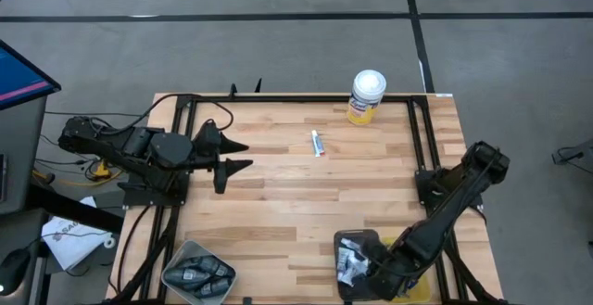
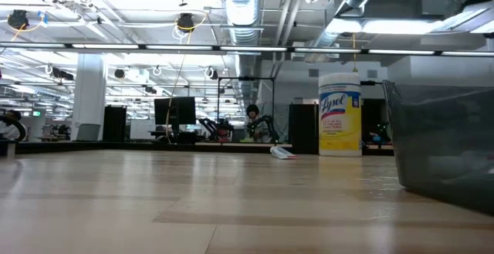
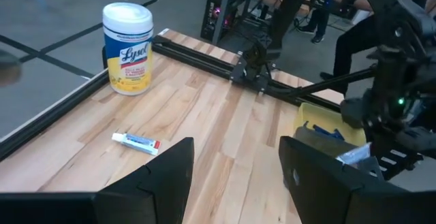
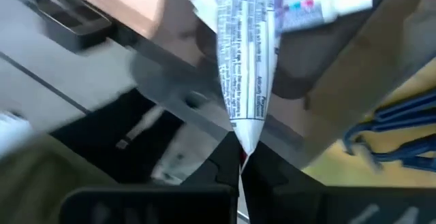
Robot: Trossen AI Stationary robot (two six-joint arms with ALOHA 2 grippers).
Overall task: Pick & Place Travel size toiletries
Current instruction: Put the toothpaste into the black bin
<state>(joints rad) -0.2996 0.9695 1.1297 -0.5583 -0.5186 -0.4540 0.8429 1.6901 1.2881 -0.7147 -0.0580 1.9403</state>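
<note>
The wooden table (image 1: 278, 194) is left largely bare across its middle. A yellow Lysol canister (image 1: 367, 96) is stood at the far edge, and one small white tube (image 1: 317, 143) is laid flat near it, well apart from both arms. At the near edge, a dark bin (image 1: 357, 249) is seen on the right and a grey tray (image 1: 197, 273) of dark pieces on the left. The right gripper (image 4: 240, 166) is lowered over the dark bin and is clenched on the crimped end of a white toiletry tube (image 4: 244, 60); blue razors (image 4: 395, 132) are lying just beside. The left gripper (image 1: 236, 155) is held parted and unladen by the table's left side.
</note>
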